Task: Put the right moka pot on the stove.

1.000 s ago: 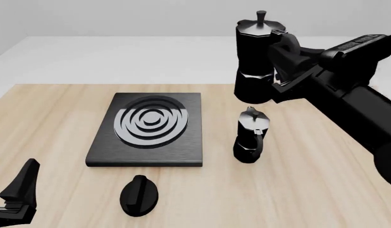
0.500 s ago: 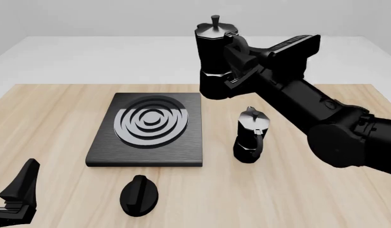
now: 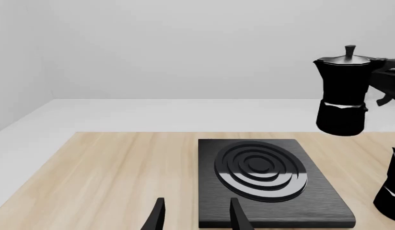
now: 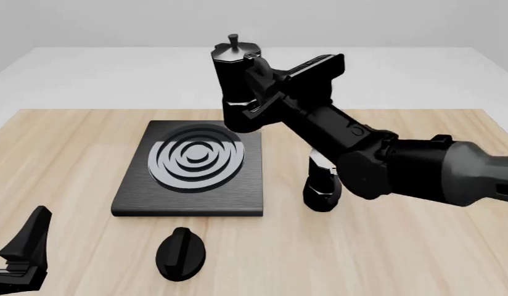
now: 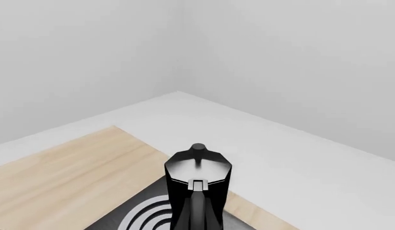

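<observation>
My right gripper (image 4: 265, 87) is shut on the handle of the right moka pot (image 4: 236, 86), a faceted black pot with a silvery lid and top knob. It hangs upright in the air over the far right corner of the stove (image 4: 135, 191), a black slab with silver-grey rings. The pot also shows in the left wrist view (image 3: 342, 93) and the right wrist view (image 5: 197, 184), with the stove below it (image 3: 312, 201). My left gripper (image 4: 24, 250) is open and empty at the near left; its fingers (image 3: 157, 218) point toward the stove.
The other moka pot (image 4: 322, 188) stands on the wooden table right of the stove, partly hidden behind my right arm; it also shows in the left wrist view (image 3: 392, 191). A black oval knob (image 4: 180, 253) lies in front of the stove.
My right arm has carried the pot leftward, from above the other pot to above the stove's far right corner, and a little lower. The left arm has not moved.
</observation>
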Available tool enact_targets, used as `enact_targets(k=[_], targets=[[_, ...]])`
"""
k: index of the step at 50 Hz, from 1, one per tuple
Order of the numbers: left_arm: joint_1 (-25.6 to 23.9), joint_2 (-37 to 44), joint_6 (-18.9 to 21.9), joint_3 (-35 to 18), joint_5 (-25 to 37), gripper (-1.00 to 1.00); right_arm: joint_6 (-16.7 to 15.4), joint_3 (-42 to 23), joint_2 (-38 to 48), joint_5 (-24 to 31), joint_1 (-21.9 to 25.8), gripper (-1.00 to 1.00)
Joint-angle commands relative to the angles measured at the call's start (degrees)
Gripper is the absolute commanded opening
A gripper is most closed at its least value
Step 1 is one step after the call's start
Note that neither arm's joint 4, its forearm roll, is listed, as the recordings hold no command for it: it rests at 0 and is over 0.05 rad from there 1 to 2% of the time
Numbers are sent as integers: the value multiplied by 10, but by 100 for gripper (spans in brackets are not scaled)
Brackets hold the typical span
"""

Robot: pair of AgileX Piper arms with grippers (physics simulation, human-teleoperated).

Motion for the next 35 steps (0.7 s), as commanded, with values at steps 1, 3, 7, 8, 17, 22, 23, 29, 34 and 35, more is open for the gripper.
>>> enact_targets(k=[1, 3, 7, 8, 17, 22, 23, 29, 34, 35], targets=[[0, 0, 0, 0, 0, 100, -3, -61, 55, -16, 15, -100], [0, 0, 0, 0, 0, 100, -3, -71, 70, -17, 17, -100], [0, 0, 0, 0, 0, 100, -4, -89, 93, -17, 21, -100], [0, 0, 0, 0, 0, 100, -4, -92, 96, -17, 22, -100], [0, 0, 0, 0, 0, 100, 3, -133, 136, -10, 23, -100], [0, 0, 0, 0, 0, 100, 6, -147, 156, -12, 27, -100], [0, 0, 0, 0, 0, 100, 5, -151, 162, -13, 28, -100], [0, 0, 0, 0, 0, 100, 10, -176, 188, -12, 31, -100], [0, 0, 0, 0, 0, 100, 11, -192, 202, -11, 31, -100], [0, 0, 0, 0, 0, 100, 11, -196, 207, -10, 30, -100]])
